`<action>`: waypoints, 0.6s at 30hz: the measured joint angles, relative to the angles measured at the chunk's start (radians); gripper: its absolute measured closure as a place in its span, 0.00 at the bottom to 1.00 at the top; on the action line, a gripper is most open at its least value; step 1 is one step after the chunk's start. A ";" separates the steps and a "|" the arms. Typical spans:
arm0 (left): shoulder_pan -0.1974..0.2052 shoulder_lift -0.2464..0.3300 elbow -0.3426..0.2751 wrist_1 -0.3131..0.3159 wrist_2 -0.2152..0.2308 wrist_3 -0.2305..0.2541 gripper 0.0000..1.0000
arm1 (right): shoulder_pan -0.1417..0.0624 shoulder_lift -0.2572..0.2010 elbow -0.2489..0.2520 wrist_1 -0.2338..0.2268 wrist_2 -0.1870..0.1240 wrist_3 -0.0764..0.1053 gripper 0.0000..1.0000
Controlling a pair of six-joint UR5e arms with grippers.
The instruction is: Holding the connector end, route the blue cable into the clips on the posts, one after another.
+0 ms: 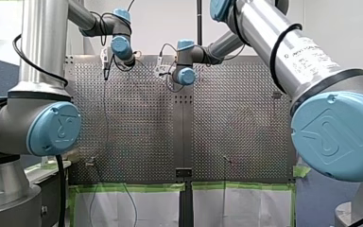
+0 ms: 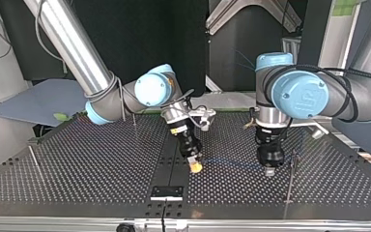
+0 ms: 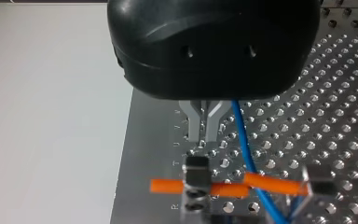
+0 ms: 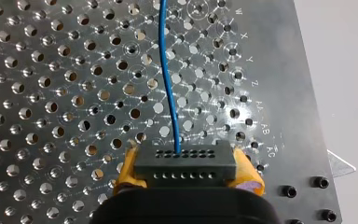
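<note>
Blue cable (image 4: 166, 74) running between both claws above the perforated table (image 2: 101, 159)

In the top view, my right gripper (image 2: 196, 167) is clamping the black connector (image 4: 186, 163) between yellow pads. From it the cable is stretching rightward to my left gripper (image 2: 269, 170), whose metal fingers (image 3: 205, 126) are pressing together, the cable passing just beside them.

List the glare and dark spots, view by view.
Front view: the table gleams pale below a bright wall. Top view: a bright streak runs along my right arm, against a black backdrop. Left wrist view: the pale surface off the table's edge is evenly bright. Right wrist view: glare rings dot the table around the cable, ahead of the connector.
</note>
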 joint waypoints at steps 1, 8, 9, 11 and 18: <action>0.000 0.000 0.000 -0.001 0.000 -0.001 1.00 | 0.000 0.000 0.000 0.000 0.000 0.000 1.00; -0.001 0.000 0.000 -0.017 -0.007 -0.006 0.89 | -0.001 0.000 0.001 0.001 0.000 0.000 1.00; -0.001 0.000 0.000 -0.019 -0.009 -0.007 0.75 | -0.001 0.000 0.001 0.001 0.000 0.000 1.00; -0.002 0.000 0.000 -0.023 -0.013 -0.008 0.68 | -0.001 0.000 0.001 0.001 0.000 0.000 1.00; -0.005 0.000 0.000 -0.031 -0.015 -0.011 0.54 | -0.001 0.000 0.001 0.002 -0.001 0.000 1.00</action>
